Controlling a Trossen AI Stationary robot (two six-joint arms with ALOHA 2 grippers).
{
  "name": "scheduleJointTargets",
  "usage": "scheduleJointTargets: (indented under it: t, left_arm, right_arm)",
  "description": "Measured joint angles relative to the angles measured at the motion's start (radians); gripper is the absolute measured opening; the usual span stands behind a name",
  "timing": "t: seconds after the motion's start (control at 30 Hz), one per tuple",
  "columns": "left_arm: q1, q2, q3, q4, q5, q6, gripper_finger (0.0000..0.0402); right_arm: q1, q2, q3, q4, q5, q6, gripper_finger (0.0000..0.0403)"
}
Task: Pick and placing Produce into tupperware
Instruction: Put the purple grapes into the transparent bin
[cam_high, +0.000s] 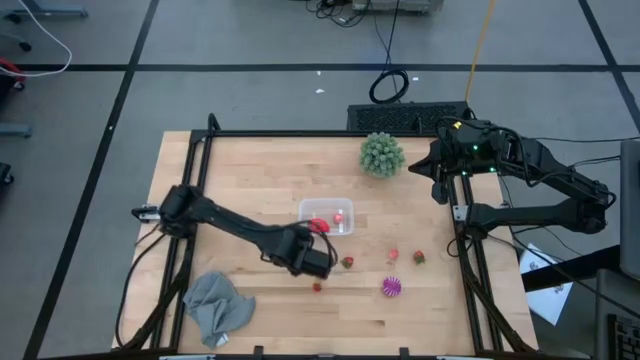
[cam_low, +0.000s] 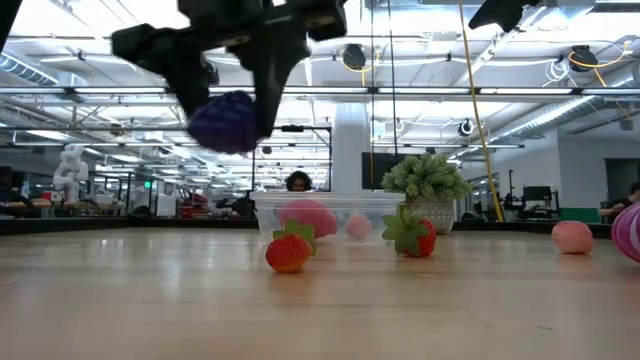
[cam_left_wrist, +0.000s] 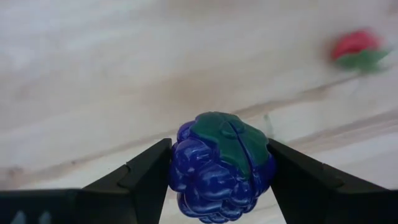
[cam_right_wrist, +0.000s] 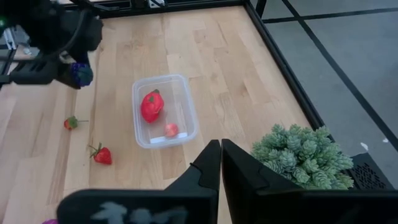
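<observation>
Left tool (cam_left_wrist: 219, 180) clamped on purple berry (cam_left_wrist: 219, 167), raised above worktop (cam_high: 250, 180) just short of clear tub (cam_high: 327, 217). Could slip from fingertips or bounce off rim if released early. Right tool (cam_right_wrist: 221, 163) shut, idle beside green spiky ball (cam_high: 382, 154).

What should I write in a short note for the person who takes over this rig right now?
Left gripper: gripping the dark purple toy blackberry, held above the table near the clear plastic rectangular container.
Right gripper: shut, empty, waiting at the far right side near the green spiky ball.
Done: a large red fruit and a small pink piece are in the container.
Left: drop the blackberry in; then the two small strawberries, the pink fruit, the red-green piece and the striped magenta piece, all on the table.
</observation>
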Motion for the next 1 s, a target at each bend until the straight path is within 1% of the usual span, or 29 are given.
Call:
scheduleJointTargets:
  t: [0.2, 0.3, 0.37, 0.5, 0.6, 0.77, 0.87, 1.0]
  left_arm:
    - [0.082, -0.061, 0.001, 0.043, -0.109, 0.113, 0.0248]
    - [0.137, -0.067, 0.001, 0.131, -0.163, 0.230, 0.0248]
    - [0.176, -0.069, 0.001, 0.226, -0.187, 0.328, 0.0248]
    - [0.252, -0.068, 0.001, 0.373, -0.189, 0.505, 0.0248]
    - [0.295, -0.068, 0.001, 0.419, -0.192, 0.576, 0.0248]
    - [0.328, -0.052, 0.001, 0.425, -0.192, 0.612, 0.0248]
    - [0.335, -0.016, 0.001, 0.445, -0.190, 0.629, 0.0248]
    - [0.338, 0.042, 0.001, 0.480, -0.141, 0.632, 0.0248]
  right_arm:
    - [0.000, 0.000, 0.000, 0.000, 0.000, -0.001, 0.0004]
    - [0.000, 0.000, 0.000, 0.000, 0.000, -0.002, 0.0004]
    - [0.000, 0.000, 0.000, 0.000, 0.000, -0.004, 0.0004]
    - [0.000, 0.000, 0.000, 0.000, 0.000, -0.017, 0.0004]
    - [0.000, 0.000, 0.000, 0.000, 0.000, -0.020, 0.0004]
    - [0.000, 0.000, 0.000, 0.000, 0.000, -0.049, 0.0004]
    - [0.000, 0.000, 0.000, 0.000, 0.001, -0.056, 0.0004]
    - [0.000, 0.000, 0.000, -0.001, 0.001, -0.066, 0.0004]
